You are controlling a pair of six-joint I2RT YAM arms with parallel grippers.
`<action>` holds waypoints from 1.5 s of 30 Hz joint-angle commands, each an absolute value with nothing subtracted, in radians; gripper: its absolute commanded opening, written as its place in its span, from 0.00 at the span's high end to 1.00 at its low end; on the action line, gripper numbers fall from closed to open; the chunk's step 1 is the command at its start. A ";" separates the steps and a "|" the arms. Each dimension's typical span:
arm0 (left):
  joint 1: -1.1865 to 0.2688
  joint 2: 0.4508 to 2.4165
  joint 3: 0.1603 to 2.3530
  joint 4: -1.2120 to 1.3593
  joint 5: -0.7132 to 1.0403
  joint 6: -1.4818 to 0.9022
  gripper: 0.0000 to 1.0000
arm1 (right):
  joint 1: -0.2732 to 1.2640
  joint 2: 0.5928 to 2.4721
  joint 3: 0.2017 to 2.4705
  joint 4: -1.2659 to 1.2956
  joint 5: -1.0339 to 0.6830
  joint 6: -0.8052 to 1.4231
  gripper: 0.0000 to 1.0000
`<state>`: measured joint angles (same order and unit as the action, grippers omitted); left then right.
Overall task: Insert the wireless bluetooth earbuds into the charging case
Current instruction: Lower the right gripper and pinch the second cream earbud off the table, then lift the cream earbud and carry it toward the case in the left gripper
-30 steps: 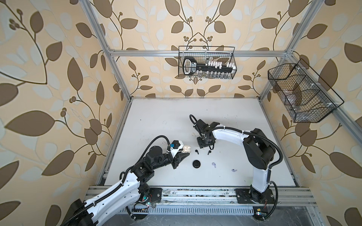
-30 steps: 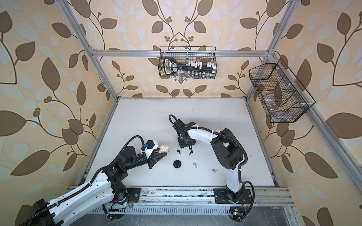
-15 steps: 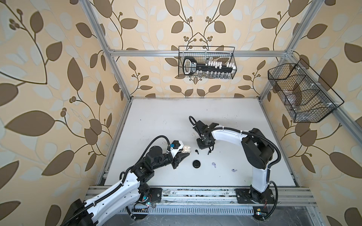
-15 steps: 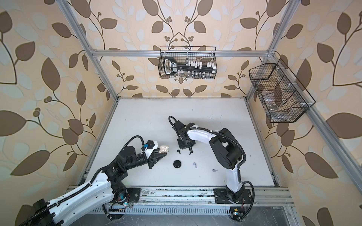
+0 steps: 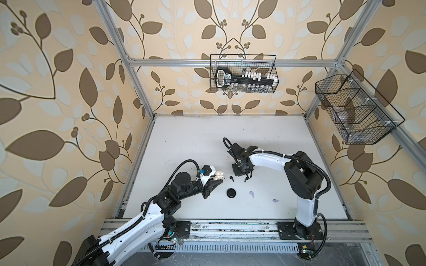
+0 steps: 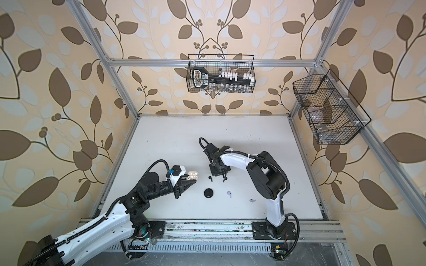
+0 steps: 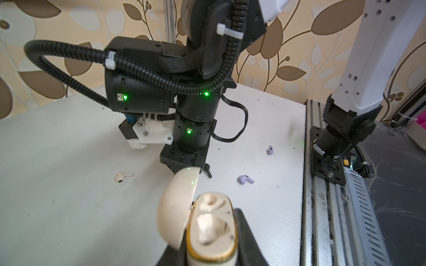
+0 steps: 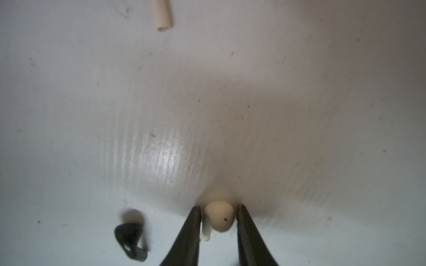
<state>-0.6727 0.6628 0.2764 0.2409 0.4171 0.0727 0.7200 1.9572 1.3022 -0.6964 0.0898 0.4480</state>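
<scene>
On the table (image 5: pixel 207 138), right gripper (image 8: pixel 219 207) closely flanked white earbud (image 8: pixel 220 218), grip unconfirmed; left gripper (image 5: pixel 218 180) clamped open charging case (image 7: pixel 211 232).

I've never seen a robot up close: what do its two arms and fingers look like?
The left arm and right arm have glossy white shells between chunky black cylindrical joints. Ribbed black cables run outside, fastened with white zip ties; small green lights glow on the joints. The fingers are black, tapering to slim points.
</scene>
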 commanded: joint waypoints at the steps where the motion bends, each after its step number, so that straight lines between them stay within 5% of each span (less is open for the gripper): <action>1: -0.666 0.647 0.277 0.259 0.440 0.085 1.00 | 0.727 2.019 1.250 -0.677 0.081 0.459 0.72; 22: -0.666 0.657 0.281 0.261 0.452 0.095 1.00 | 0.720 1.936 1.120 -0.535 0.076 0.560 0.84; 45: -0.669 1.018 0.323 0.523 0.510 0.066 1.00 | 0.702 1.465 0.784 -0.131 0.104 0.875 0.87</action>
<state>-0.6727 0.9859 0.2783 0.4011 0.4858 0.0845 0.6975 1.5154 0.8192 -0.2203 0.0887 0.7856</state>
